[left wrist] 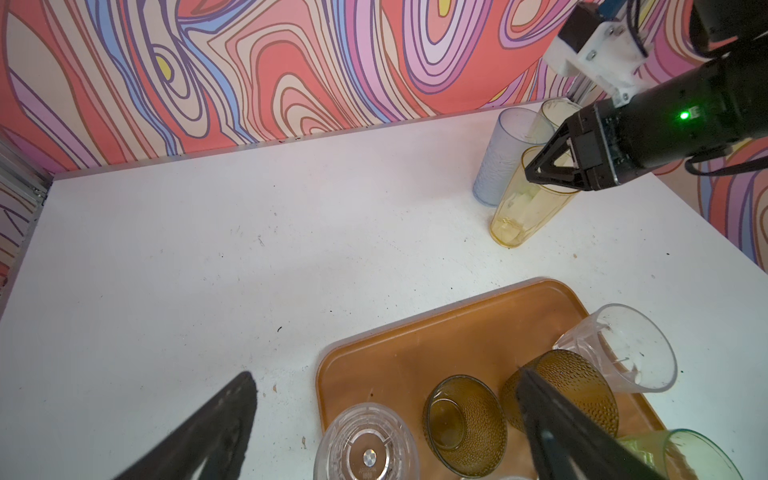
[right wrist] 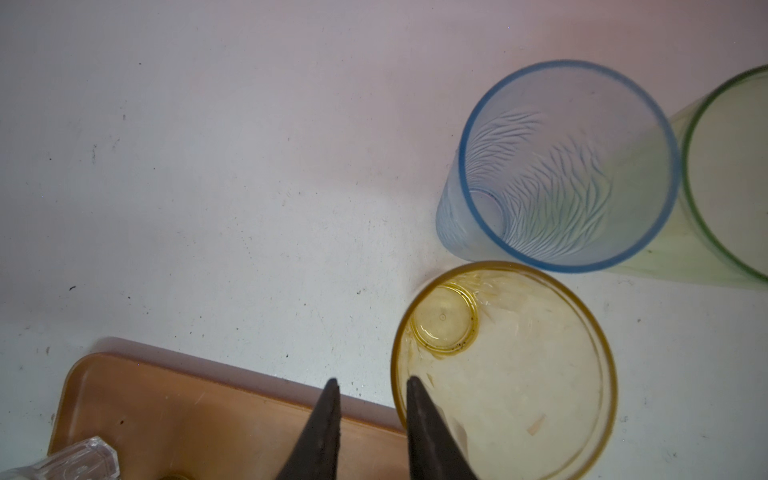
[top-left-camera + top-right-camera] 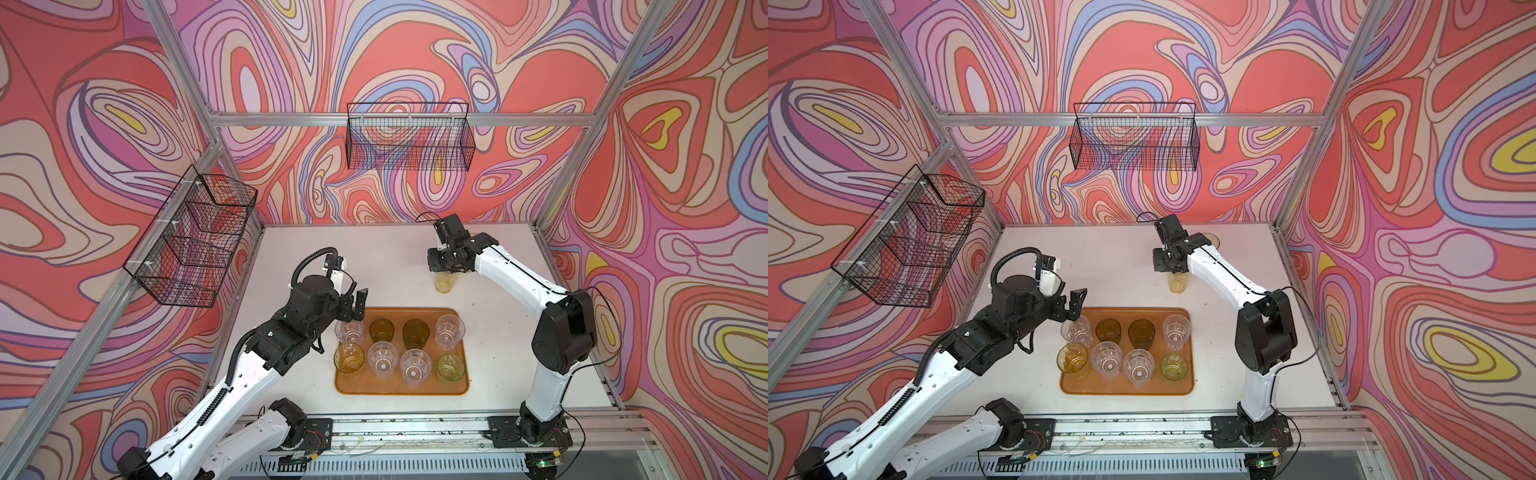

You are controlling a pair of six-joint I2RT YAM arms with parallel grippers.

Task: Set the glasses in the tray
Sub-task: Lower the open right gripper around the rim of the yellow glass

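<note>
Right hand (image 2: 370, 384), yellow tumbler (image 2: 519, 374) upright, mouth up

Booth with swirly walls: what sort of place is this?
Probably a robot test cell, not a kitchen: a left arm and right arm bolted to a rail, aluminium frame holding printed walls, and a tray of glasses staged on a white table.

White table (image 3: 299, 266) bears the tray (image 3: 399, 387); beyond it stand yellow tumbler (image 1: 525, 212), grey-blue tumbler (image 1: 498, 162), yellow-green tumbler (image 2: 727, 174).
</note>
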